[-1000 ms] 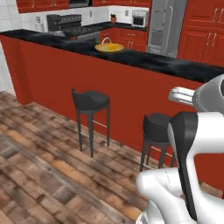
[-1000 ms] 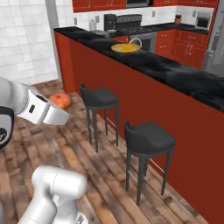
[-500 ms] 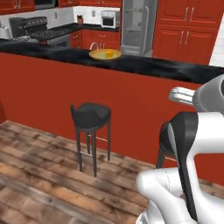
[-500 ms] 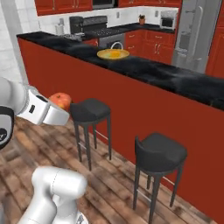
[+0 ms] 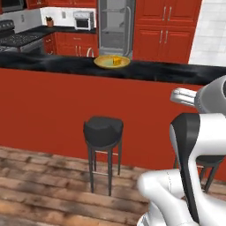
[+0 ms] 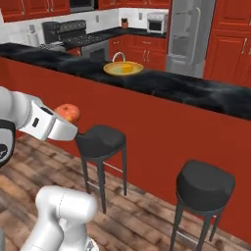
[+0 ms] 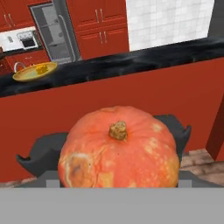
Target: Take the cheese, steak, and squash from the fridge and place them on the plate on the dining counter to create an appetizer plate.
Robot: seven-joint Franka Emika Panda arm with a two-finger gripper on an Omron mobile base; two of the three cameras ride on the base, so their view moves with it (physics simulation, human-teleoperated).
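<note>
My gripper (image 6: 67,118) is shut on the squash (image 7: 119,148), a round orange one with a stubby stem, held low in front of the dining counter (image 5: 167,73). The squash (image 6: 68,112) hides the fingertips. On the black counter top lies the plate (image 5: 99,63), golden-rimmed, with the yellow-orange cheese (image 5: 115,60) on it. From the other side the plate (image 6: 109,70) and cheese (image 6: 126,68) are left of centre, and they sit far left in the hand view as plate (image 7: 22,77) and cheese (image 7: 41,68). The grey fridge (image 5: 115,26) stands behind, its shelves showing. The steak is out of view.
Black bar stools (image 5: 103,132) (image 6: 203,186) stand against the counter's red front, one right under the plate. Red cabinets, a stove (image 6: 73,34) and a microwave (image 5: 84,20) line the back wall. The floor is wood planks.
The base has moved, so the whole scene has slid: the plate and fridge now sit nearer the middle and closer. The squash stays in the gripper.
</note>
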